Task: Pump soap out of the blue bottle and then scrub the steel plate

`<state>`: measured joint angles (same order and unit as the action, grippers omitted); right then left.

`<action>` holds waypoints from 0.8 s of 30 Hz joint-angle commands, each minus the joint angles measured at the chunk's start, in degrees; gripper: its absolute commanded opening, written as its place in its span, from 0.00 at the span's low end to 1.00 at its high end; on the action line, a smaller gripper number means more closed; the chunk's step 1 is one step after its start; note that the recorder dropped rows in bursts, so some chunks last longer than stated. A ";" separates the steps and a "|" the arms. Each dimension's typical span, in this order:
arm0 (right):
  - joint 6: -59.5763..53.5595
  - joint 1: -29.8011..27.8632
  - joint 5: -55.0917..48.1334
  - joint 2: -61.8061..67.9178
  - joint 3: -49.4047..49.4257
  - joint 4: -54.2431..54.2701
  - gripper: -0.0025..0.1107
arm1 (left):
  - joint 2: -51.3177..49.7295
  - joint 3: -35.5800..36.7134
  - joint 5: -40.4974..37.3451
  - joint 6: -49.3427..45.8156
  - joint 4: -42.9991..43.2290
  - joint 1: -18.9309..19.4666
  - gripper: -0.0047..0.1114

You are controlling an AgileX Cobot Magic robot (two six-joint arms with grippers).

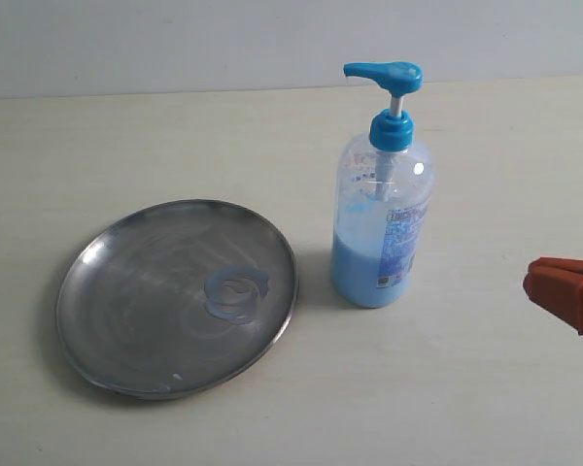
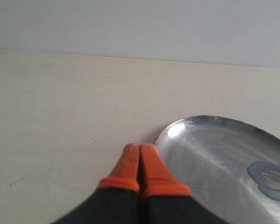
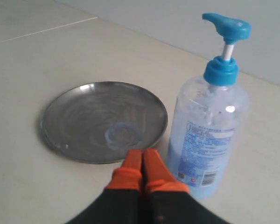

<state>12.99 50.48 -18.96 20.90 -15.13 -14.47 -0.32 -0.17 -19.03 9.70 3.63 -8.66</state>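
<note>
The steel plate (image 1: 175, 296) lies on the table at the left, with a smeared ring of light blue soap (image 1: 237, 294) right of its centre. The blue bottle (image 1: 382, 194) stands upright just right of the plate, its pump head pointing left. My right gripper (image 1: 531, 282) enters at the right edge, shut and empty, apart from the bottle. In the right wrist view that gripper (image 3: 142, 153) sits near the plate (image 3: 102, 119) and bottle (image 3: 210, 121). My left gripper (image 2: 140, 147) is shut and empty, well above the table; its view shows soap on the plate.
The pale wooden table (image 1: 447, 388) stretches around the plate and bottle. A light wall (image 1: 175, 39) bounds its far edge. A small white fleck (image 1: 178, 377) lies near the plate's front rim.
</note>
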 commanded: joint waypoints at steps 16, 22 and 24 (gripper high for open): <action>-10.45 -23.15 7.95 -7.27 8.83 9.73 0.02 | 0.32 0.17 0.33 0.00 0.23 0.16 0.04; -10.05 -30.51 7.21 -12.69 11.14 9.96 0.02 | 0.32 0.17 0.33 0.00 0.23 0.16 0.04; -10.05 -32.86 6.10 -14.04 11.27 9.96 0.02 | 0.32 0.17 0.33 0.00 0.23 0.16 0.04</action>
<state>3.02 20.54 -12.35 8.66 -4.33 -4.57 -0.32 -0.17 -19.03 9.70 3.63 -8.66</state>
